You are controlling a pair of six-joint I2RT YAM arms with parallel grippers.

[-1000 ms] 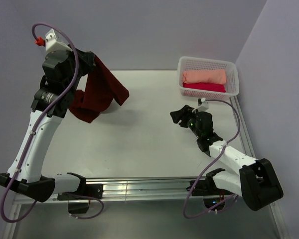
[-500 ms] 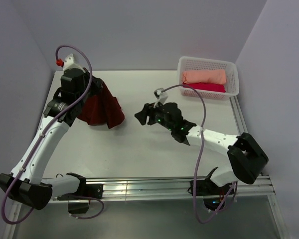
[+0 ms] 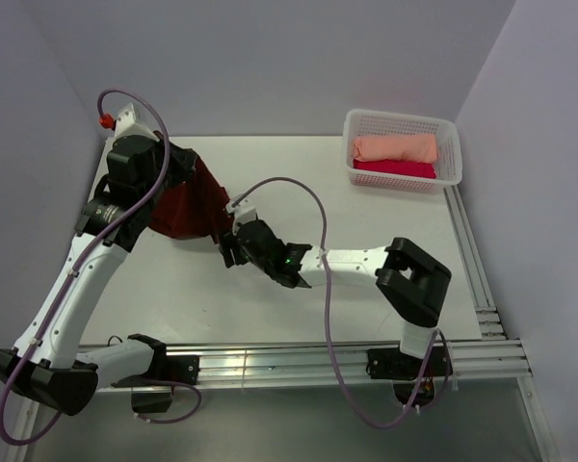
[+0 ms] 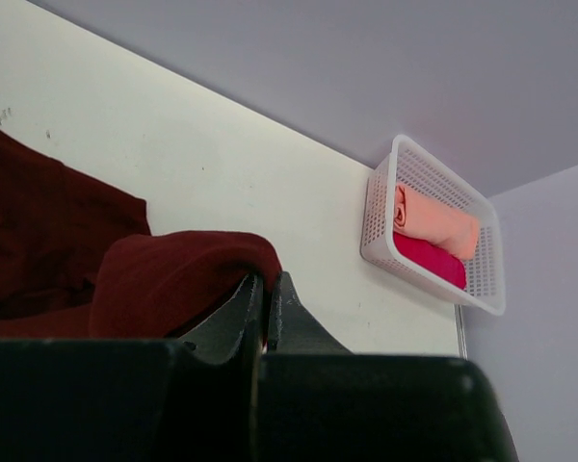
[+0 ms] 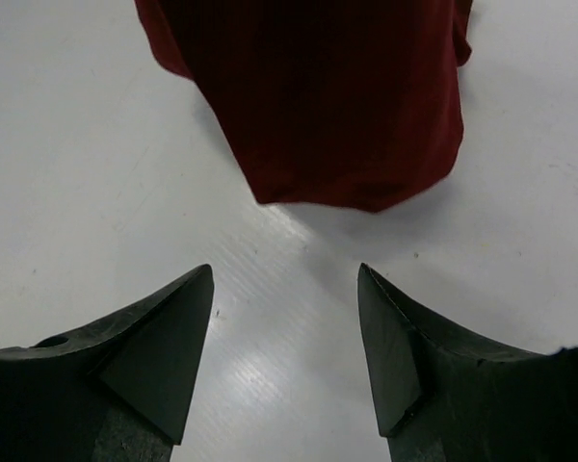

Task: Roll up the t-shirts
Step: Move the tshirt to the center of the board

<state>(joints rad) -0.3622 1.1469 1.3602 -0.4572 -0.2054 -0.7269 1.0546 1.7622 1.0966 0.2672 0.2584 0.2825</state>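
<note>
Pinching a fold of the maroon shirt (image 4: 173, 265), the left hand (image 4: 267, 289) is clamped tight. The right hand (image 5: 284, 274) gapes wide, just short of the shirt's hem.

You're looking at a white table (image 3: 366, 212) (matte, evenly lit) boxed by pale lilac walls (image 3: 270, 58), with metal rails (image 3: 270, 364) along its near edge.
</note>
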